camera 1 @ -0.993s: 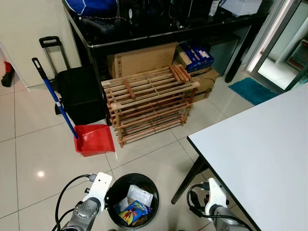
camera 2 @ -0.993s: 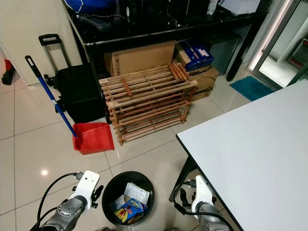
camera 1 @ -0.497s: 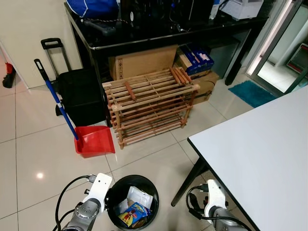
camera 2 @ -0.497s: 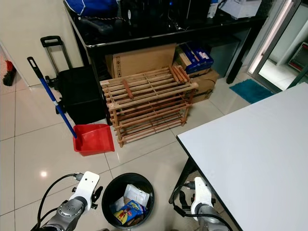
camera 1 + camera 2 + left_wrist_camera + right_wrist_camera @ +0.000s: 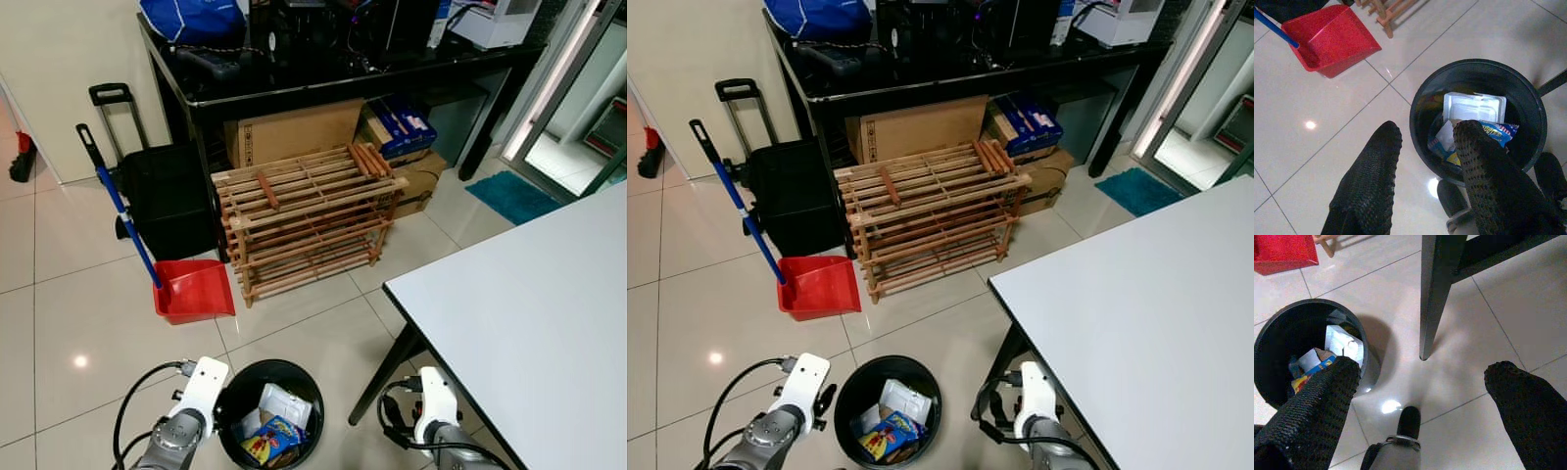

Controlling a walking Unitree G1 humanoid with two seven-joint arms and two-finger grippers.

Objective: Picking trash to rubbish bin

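Note:
A round black rubbish bin (image 5: pixel 231 395) stands on the tiled floor right in front of me. Inside lie a white plastic tray (image 5: pixel 1474 106), a blue and yellow snack wrapper (image 5: pixel 1497 132) and some paper scraps. My left gripper (image 5: pixel 1428 129) hangs open just above the bin's left rim, with nothing between its black fingers (image 5: pixel 1376 166). My right gripper (image 5: pixel 1425 367) is open too and empty, over bare tiles beside a black table leg (image 5: pixel 1431 293). Both wrists, left (image 5: pixel 192 406) and right (image 5: pixel 436 409), show at the bottom of the eye views.
A red dustpan (image 5: pixel 194 291) with a blue handle lies beyond the bin. Behind it are a wooden shoe rack (image 5: pixel 309 220), a black trolley case (image 5: pixel 167 196) and a black desk with cardboard boxes (image 5: pixel 294 127) beneath. A white table (image 5: pixel 534 313) is at my right, a teal mat (image 5: pixel 514 196) beyond.
The head camera has shifted a little, so the whole scene sits slightly lower. Both arms stay low beside the bin and its contents are unchanged.

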